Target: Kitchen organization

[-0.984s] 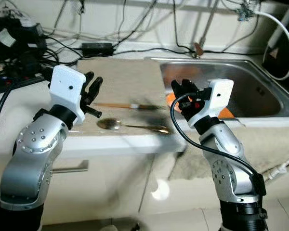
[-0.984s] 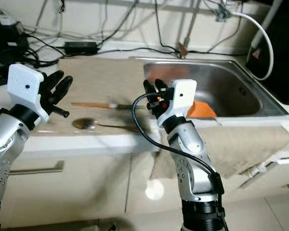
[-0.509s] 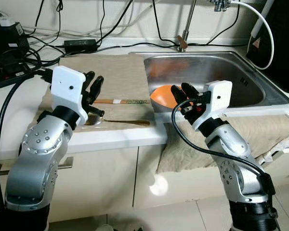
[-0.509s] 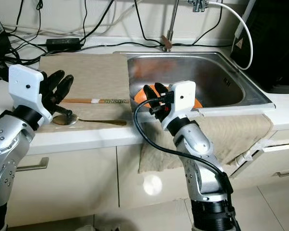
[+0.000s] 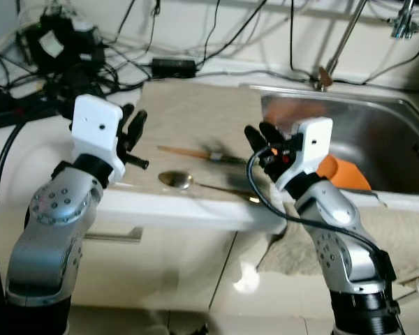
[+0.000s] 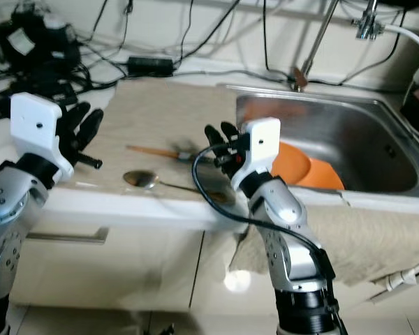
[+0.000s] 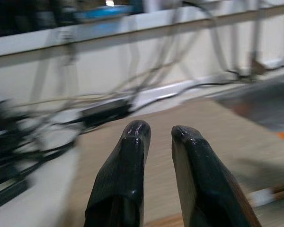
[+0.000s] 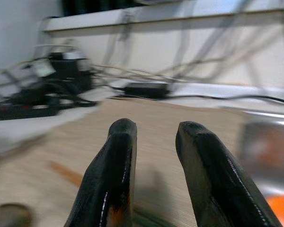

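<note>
A metal spoon (image 5: 209,187) lies on the beige mat (image 5: 188,112) near the counter's front edge. A brown stick-shaped utensil (image 5: 188,152) lies just behind it. An orange dish (image 5: 346,174) leans inside the steel sink (image 5: 384,125) on the right. My left gripper (image 5: 133,129) is raised above the mat's left side, open and holding nothing (image 7: 161,132). My right gripper (image 5: 260,139) hovers over the mat's right end beside the sink rim, open and holding nothing (image 8: 156,127).
A tangle of cables and power bricks (image 5: 56,49) fills the back left of the counter, with a black adapter (image 5: 173,68) by the wall. A tap pipe (image 5: 339,42) rises behind the sink. A beige towel (image 5: 405,230) hangs over the counter front, above cabinet doors.
The whole picture has shifted, so the camera has moved and the sink now sits further right. Both arms hold the same raised pose, and the spoon and stick lie as before.
</note>
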